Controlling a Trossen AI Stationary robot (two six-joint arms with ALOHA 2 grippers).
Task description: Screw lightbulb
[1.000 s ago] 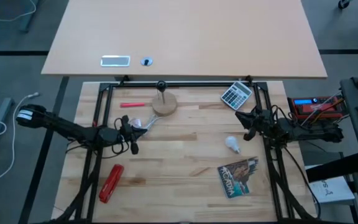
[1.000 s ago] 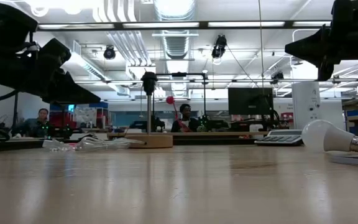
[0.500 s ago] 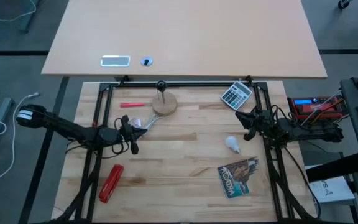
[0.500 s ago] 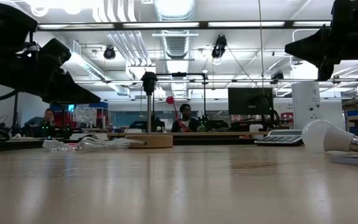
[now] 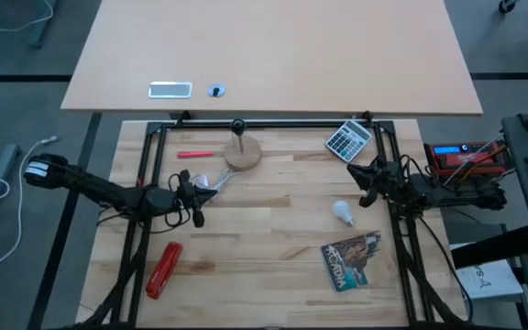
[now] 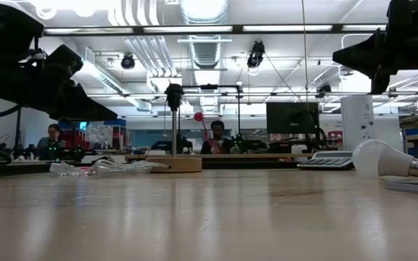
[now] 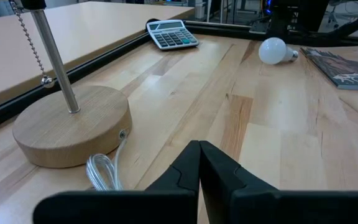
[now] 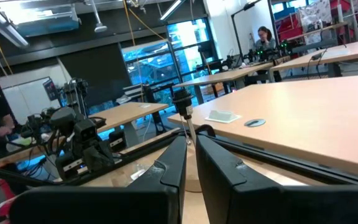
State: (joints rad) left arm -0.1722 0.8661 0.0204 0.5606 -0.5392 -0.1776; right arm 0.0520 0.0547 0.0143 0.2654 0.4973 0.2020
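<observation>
small white round-headed lightbulb (image 5: 341, 213) lies loose on the wooden bench (image 5: 273, 247), right of centre, ungrasped. right claw (image 5: 367, 186) just above it, closed & empty; left claw (image 5: 193, 199) closed at mid-left, waiting.

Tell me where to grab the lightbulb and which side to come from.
Probably grip the lightbulb across its round white head, coming straight down from above. It lies on its side on the table, clear all round, leaving the narrow screw base free for the socket.
</observation>
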